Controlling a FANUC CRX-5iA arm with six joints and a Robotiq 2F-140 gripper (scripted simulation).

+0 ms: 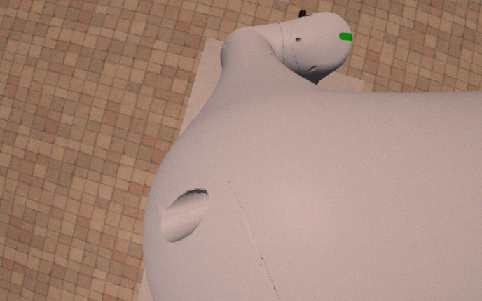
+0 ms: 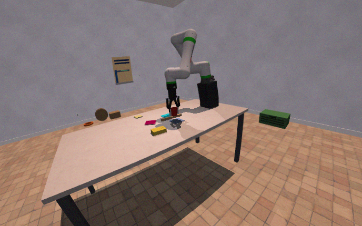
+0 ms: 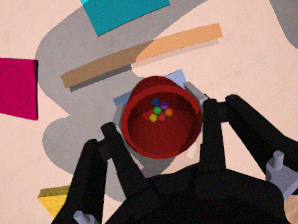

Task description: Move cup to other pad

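My gripper (image 2: 173,109) (image 3: 156,102) is shut on the red cup (image 2: 173,112) (image 3: 162,140), with a finger on each side. The cup is upright in the air, above the blue pad (image 2: 176,121) (image 3: 176,77); it hides most of that pad in the wrist view. Several coloured marbles (image 3: 157,110) lie inside the cup. The wooden rail (image 2: 165,118) (image 3: 177,39) lies between the blue pad and the cyan pad (image 2: 164,115) (image 3: 131,12). In the top view the arm hides the cup, gripper and pads.
A magenta square (image 2: 150,122) (image 3: 17,90) lies left of the rail in the wrist view. A yellow block (image 2: 158,130) (image 3: 55,198) lies at the lower left there. A small pale yellow square (image 2: 138,116) lies near the table's far edge. The arm stands on a black base (image 2: 208,94).
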